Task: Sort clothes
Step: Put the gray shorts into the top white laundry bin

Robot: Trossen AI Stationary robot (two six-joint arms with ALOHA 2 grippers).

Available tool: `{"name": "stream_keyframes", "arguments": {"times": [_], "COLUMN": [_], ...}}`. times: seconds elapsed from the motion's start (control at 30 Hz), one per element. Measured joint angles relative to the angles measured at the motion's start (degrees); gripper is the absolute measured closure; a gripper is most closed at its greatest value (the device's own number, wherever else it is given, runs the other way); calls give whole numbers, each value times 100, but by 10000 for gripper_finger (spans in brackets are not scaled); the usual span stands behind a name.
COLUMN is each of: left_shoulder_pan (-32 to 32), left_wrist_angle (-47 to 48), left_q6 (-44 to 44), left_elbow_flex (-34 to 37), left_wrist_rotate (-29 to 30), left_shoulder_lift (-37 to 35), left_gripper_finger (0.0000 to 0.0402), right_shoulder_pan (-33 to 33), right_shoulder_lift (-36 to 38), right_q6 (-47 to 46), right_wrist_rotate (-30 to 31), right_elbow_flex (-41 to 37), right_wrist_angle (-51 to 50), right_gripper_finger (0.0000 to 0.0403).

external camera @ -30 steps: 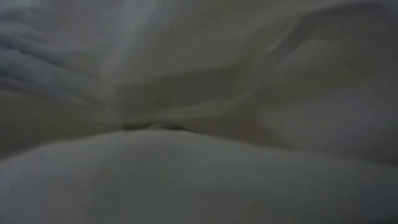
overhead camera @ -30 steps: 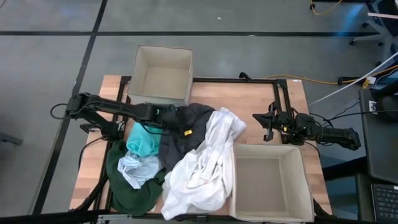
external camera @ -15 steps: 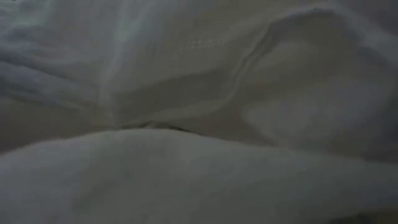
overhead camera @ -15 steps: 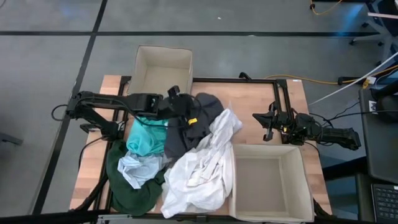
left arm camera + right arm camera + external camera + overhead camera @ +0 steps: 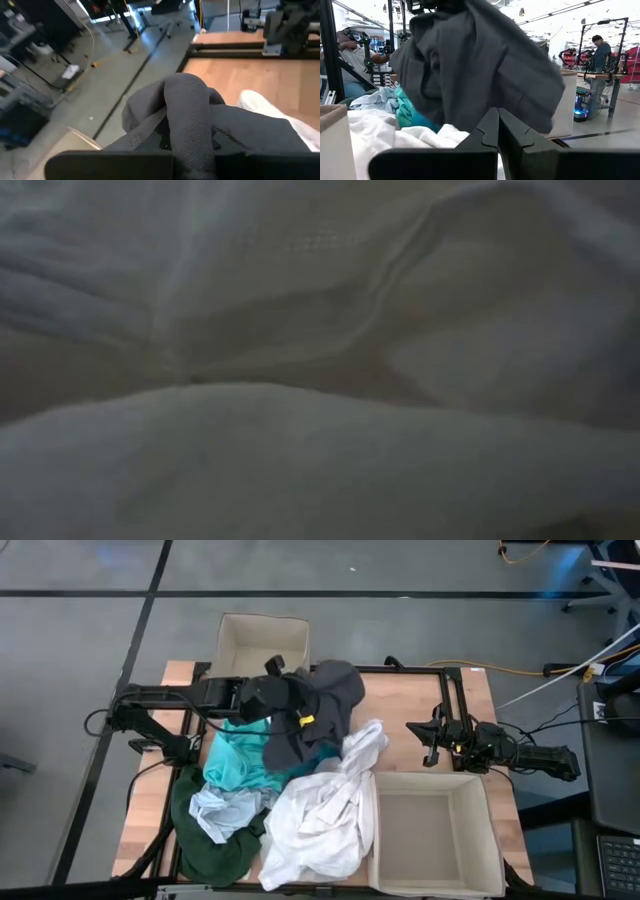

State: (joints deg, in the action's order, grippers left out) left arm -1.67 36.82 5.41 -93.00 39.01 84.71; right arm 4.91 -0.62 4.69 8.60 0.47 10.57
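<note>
My left gripper is shut on a dark grey garment, held up over the far middle of the table. The garment also shows in the right wrist view and covers the fingers in the left wrist view. Beneath it lies a pile with a teal garment, a white one, a pale blue one and a dark green one. My right gripper waits shut and empty at the right. White cloth fills the low view. My left gripper holds the dark grey garment by a bunched upper part, reaching in level from the table's left. The cloth drapes over the fingers and hides the place of contact. The garment hangs slack below the gripper, its lower end on the pile.
One beige fabric box stands at the far edge just behind my left gripper. Another stands at the near right beside the white garment. Bare wood lies between the pile and my right gripper. People show in the room behind.
My left gripper has gone up and toward the far edge, drawing the dark grey garment off the pile. The garment's upper part is lifted and bunched near the far box; its lower end stays on the pile. More of the teal garment shows, and the white garment has shifted a little.
</note>
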Motion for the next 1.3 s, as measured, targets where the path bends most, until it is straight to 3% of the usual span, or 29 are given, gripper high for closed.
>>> {"name": "stream_keyframes", "arguments": {"times": [0.5,0.97,1.13,1.3], "left_shoulder_pan": [387,1602,2236,2800], "left_wrist_angle": [-33,-467,-196,-42], "left_q6": [856,1350,1082,593], "left_elbow_flex": [-810,-818,-752,-336], "left_wrist_rotate": [914,1018,888,-48], "left_shoulder_lift": [-349,-1417,-1464,-1387], "left_gripper_finger": [392,386,388,389], "right_shoulder_pan": [0,-2,-1,0], "right_shoulder_lift": [0,0,0,1], "right_q6": [-4,-4,-6,-7], "right_wrist_rotate": [0,0,-2,-2], "right_elbow_flex": [0,2,0,1], "right_wrist_angle": [2,4,4,4], "right_gripper_finger": [397,397,397,397]}}
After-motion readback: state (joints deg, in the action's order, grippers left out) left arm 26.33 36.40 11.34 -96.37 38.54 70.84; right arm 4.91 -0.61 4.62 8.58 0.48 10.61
